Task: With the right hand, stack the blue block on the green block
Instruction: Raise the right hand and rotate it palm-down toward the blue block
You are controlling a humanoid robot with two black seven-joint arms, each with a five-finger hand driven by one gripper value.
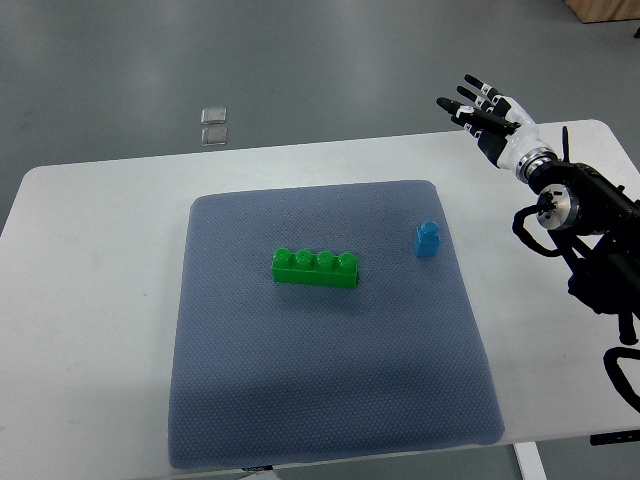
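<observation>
A: Going left to right. Two small clear square tiles are lying on the grey floor beyond the white rectangular table. They're off the work surface, so nothing to flag.

B: On the table?

A: A grey-blue woven mat is covering the middle. The long green four-stud plastic block is sitting near the mat's centre, lying flat with studs up. The small blue single-stud plastic block is standing upright near the green one's right end, apart from it, not touching.

B: Hand?

A: The right hand, black and white, is hovering above the table's far right corner, well apart from the blue block, fingers spread and gripping nothing. The left arm isn't showing.

B: Risks?

A: The blue block is small, so a wide grasp is likely knocking it over or pushing it along the mat. On placing, missing the studs is leaving it tilted or nudging the green block.

B: Obstructions?

A: None showing between hand and block.
</observation>
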